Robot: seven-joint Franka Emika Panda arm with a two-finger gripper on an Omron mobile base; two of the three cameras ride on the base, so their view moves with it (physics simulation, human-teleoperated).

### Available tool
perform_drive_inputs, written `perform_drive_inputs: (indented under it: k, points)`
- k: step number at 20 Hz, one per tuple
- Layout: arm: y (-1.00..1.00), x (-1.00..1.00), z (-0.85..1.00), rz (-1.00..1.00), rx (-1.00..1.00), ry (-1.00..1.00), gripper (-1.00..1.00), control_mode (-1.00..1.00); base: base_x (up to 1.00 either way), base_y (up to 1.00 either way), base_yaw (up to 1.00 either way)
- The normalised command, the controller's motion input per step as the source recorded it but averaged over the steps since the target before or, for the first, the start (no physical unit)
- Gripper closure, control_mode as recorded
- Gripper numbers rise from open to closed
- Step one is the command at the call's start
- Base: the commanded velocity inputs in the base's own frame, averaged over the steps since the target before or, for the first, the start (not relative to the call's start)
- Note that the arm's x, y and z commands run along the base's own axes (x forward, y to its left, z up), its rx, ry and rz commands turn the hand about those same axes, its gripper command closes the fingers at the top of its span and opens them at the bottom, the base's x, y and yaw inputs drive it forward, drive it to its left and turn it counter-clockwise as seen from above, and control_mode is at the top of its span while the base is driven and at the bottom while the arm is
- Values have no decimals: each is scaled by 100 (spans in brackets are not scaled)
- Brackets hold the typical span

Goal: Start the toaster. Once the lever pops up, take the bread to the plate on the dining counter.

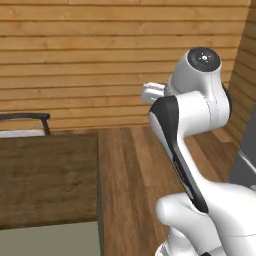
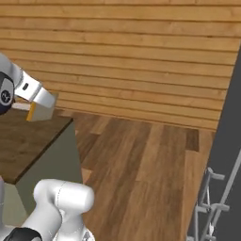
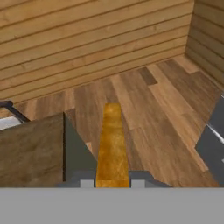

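Note:
My gripper (image 3: 112, 181) is shut on the bread (image 3: 113, 144), a golden-brown slice seen edge-on that runs forward from between the two fingertips. In the right base view the gripper (image 2: 40, 112) hangs over the far corner of the dining counter (image 2: 28, 141), with the broad face of the bread (image 2: 31, 113) showing below its fingers. The dining counter (image 1: 47, 180) has a dark brown wood-grain top and a pale olive front. In the hand view its corner (image 3: 30, 148) lies left of the bread. The toaster, the lever and the plate are out of view.
A dark chair back (image 1: 30, 119) stands behind the counter. Wood floor (image 2: 141, 155) stretches to the plank wall (image 1: 100, 50). A tall dark grey unit (image 2: 228, 136) rises at the right, with a thin metal frame (image 2: 212, 197) at its foot.

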Motion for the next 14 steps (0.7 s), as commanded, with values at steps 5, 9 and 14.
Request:
perform_drive_inputs:
  k: [5, 9, 14]
  points:
    - [0, 0, 0, 0, 0, 0, 100, 100, 100, -46, 9]
    - [0, 0, 0, 0, 0, 0, 100, 100, 100, -26, 5]
    - [0, 0, 0, 0, 0, 0, 100, 100, 100, -12, 3]
